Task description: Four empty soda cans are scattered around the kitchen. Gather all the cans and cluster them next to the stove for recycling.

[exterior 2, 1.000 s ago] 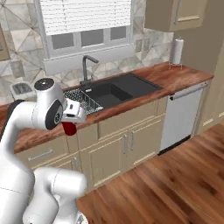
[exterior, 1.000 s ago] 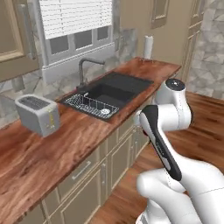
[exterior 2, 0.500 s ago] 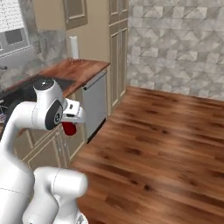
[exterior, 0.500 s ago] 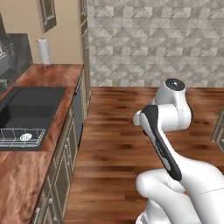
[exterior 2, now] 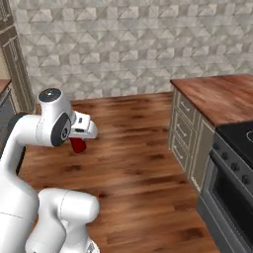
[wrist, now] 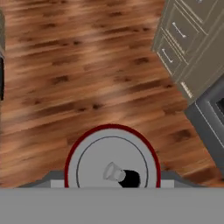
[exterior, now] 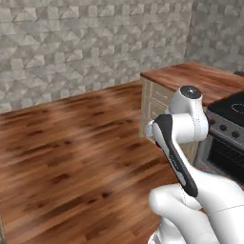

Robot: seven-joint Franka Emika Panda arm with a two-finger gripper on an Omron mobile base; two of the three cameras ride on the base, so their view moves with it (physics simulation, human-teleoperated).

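Observation:
A red soda can hangs below the wrist with my gripper shut on it, held over the wood floor. In the hand view I look straight down on the same soda can's silvery top, red rim around it, with my gripper closed against its sides. The stove, black glass top over a grey front with dark knobs, stands at the far right, well apart from the can. The stove also sits at the right edge of the left base view, and the stove's corner is at the hand view's right.
A reddish-brown countertop over beige drawers adjoins the stove on its far side. The countertop is behind my arm in the left base view. Grey triangle-tiled wall lies beyond the open wood floor. A tall cabinet stands at the left.
The whole picture has swung from the sink counter past the dishwasher to the floor and stove, so the base has turned. The red can stays in the gripper.

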